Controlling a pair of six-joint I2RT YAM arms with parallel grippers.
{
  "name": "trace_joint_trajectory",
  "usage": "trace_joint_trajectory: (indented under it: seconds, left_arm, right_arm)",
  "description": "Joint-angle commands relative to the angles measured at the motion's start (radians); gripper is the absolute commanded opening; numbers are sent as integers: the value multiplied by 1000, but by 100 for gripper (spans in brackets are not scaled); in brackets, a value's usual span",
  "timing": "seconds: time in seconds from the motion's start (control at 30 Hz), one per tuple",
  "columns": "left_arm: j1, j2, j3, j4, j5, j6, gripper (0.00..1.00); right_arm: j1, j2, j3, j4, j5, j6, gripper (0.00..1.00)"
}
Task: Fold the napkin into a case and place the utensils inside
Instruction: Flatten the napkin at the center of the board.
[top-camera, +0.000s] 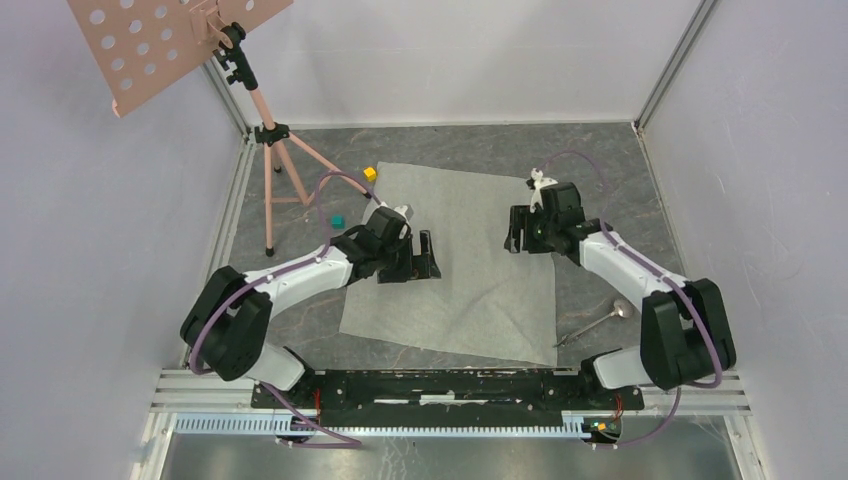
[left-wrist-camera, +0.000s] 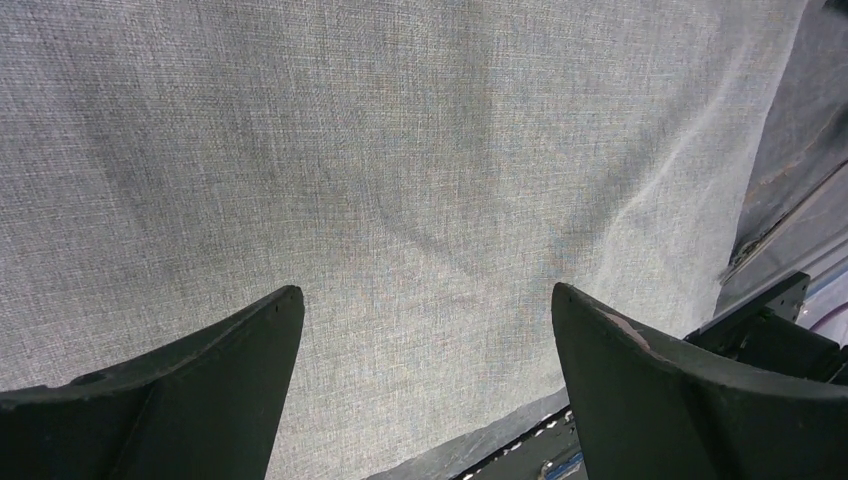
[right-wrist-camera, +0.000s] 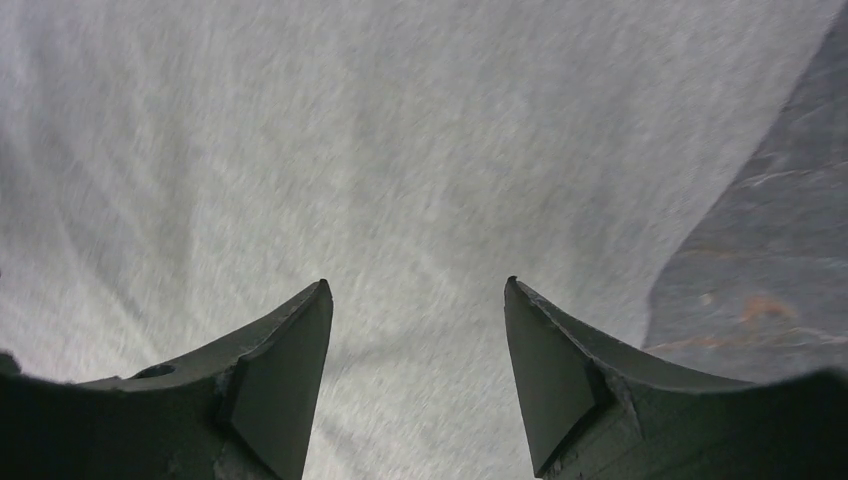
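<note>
The napkin lies spread out flat on the dark table, a pale grey-green sheet with a few soft creases. My left gripper hovers over its left part, open, with only cloth showing between the fingers. My right gripper hangs over the napkin's upper right part, also open and holding nothing; its view of the cloth is blurred. A shiny spoon lies on the table just right of the napkin's near right corner, beside the right arm. No case shape is seen.
A yellow cube sits at the napkin's far left corner and a teal cube lies left of it. A pink tripod stand with a perforated board stands at the back left. White walls enclose the table; a metal rail runs along the near edge.
</note>
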Motion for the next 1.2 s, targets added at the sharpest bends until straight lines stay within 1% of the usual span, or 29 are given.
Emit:
trace_joint_trajectory:
  seconds: [0.0,0.03,0.07,0.1,0.17,0.23,0.37,0.53,0.63,0.7,0.8,0.87,0.9,0.93,1.03,1.1,1.17]
  left_arm:
    - [19,37,67,32,-20,-46,100]
    - [28,50,87,35,-9,-57,100]
    - [41,65,102,42,2,-78,100]
    - [53,71,115,66,21,-98,100]
    - [72,74,129,144,36,-141,100]
    - [86,95,165,182,25,-184,100]
    - [104,210,315,175,28,-214,100]
    - [138,400,545,134,27,-195,100]
    - [175,510,647,134,32,-192,100]
    - [191,583,739,121,42,-159,100]
    - [200,709,932,-7,34,-55,100]
    - [207,784,1062,-88,32,-12,100]
    - [213,818,1101,-116,30,-6,100]
    - [222,842,1131,-130,30,-3,100]
    - [252,880,1137,-92,54,-28,100]
    - [270,921,1152,-65,81,-40,100]
    - [288,969,1197,-75,104,-42,100]
  right_arm:
    - [-81,108,100,55,52,-63,68]
    - [-98,144,135,64,60,-75,64]
    - [-111,189,168,71,67,-82,57]
    - [-125,231,213,72,61,-92,53]
    - [-152,314,302,68,74,-112,51]
    - [-172,397,374,64,104,-129,51]
    - [-209,523,479,64,95,-129,52]
    - [-244,657,571,78,60,-105,52]
    - [-265,717,606,84,61,-90,52]
    - [-284,759,649,53,85,-90,52]
    - [-312,809,709,37,95,-92,52]
    - [-312,832,740,44,83,-108,53]
    - [-312,846,764,43,85,-119,53]
    - [-341,866,790,29,94,-123,53]
    - [-348,916,865,4,75,-139,53]
    - [-348,934,890,13,20,-151,53]
    - [-348,941,906,19,-14,-156,54]
